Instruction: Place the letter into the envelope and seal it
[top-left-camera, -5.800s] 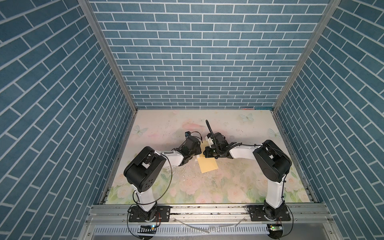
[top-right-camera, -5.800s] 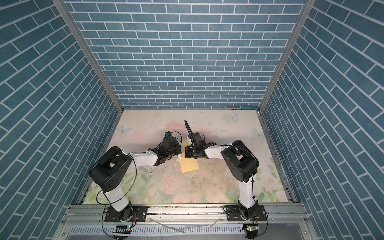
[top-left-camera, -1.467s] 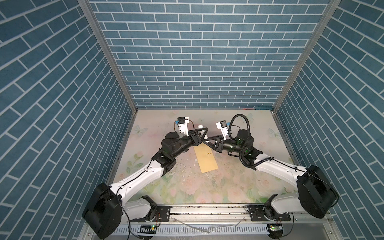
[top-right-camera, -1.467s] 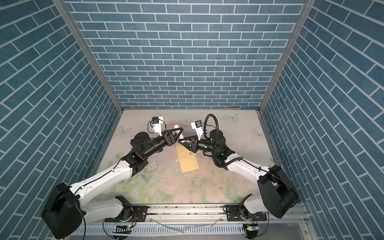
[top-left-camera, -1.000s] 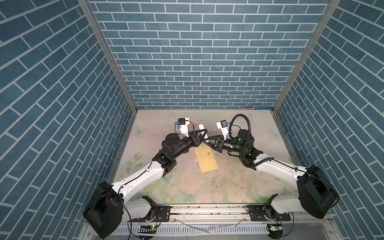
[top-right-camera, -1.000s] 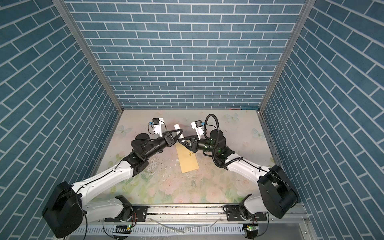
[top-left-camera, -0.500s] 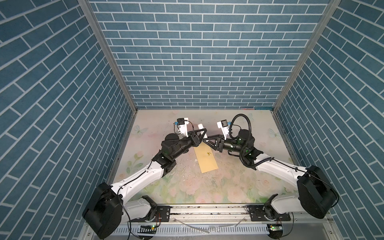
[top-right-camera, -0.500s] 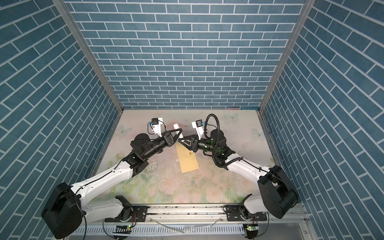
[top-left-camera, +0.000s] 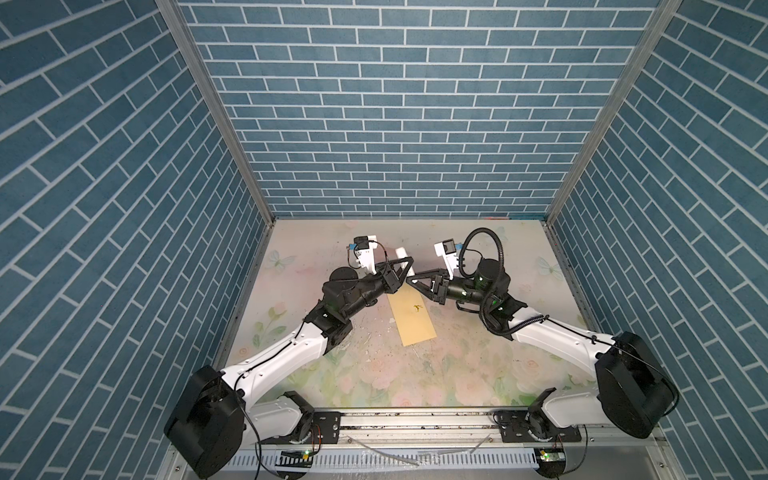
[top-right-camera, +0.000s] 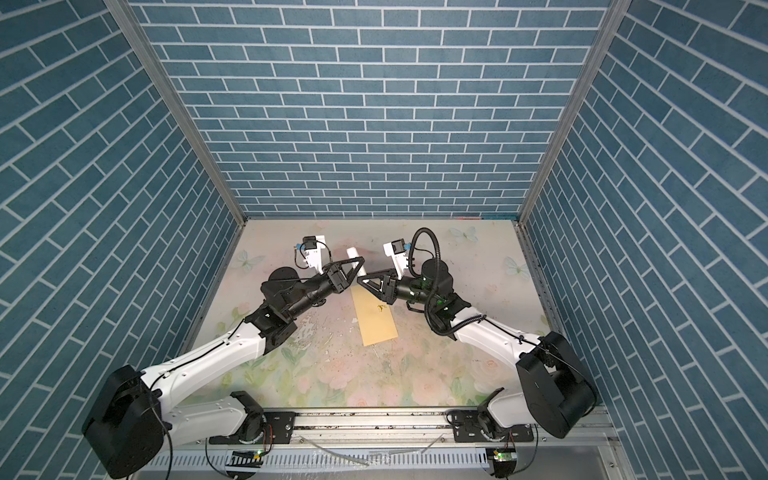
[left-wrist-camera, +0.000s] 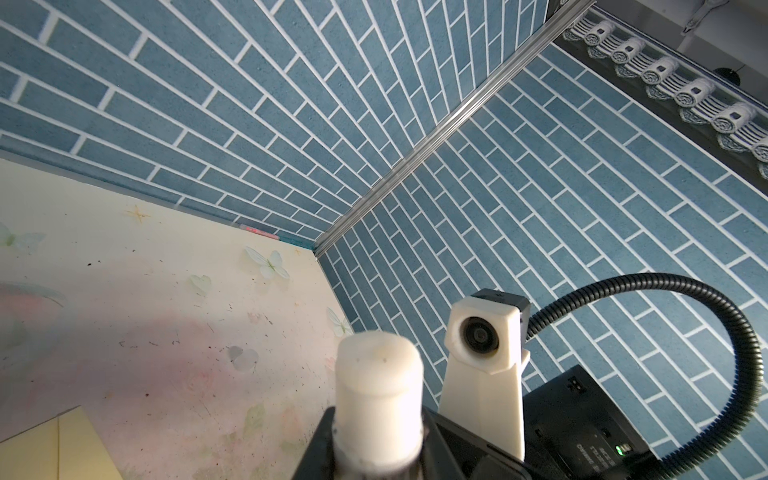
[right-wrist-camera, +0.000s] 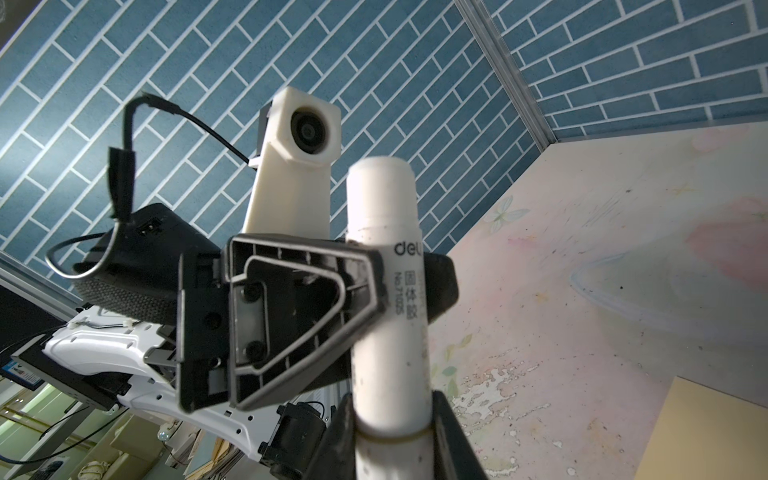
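Right wrist view is showing my right pincer (right-wrist-camera: 388, 440) gripping one end of a white glue stick (right-wrist-camera: 386, 232), jaws tight on it. My left pincer (right-wrist-camera: 409, 286) is clamping the same stick nearer its other end. The yellow envelope (top-left-camera: 413, 318) is lying flat on the floral table (top-left-camera: 374, 374), one short end beneath the glue stick.

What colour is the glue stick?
The glue stick is white, clearest in the right wrist view.

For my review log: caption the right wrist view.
Both the left pincer and right pincer grip a white glue stick; envelope lies nearby.
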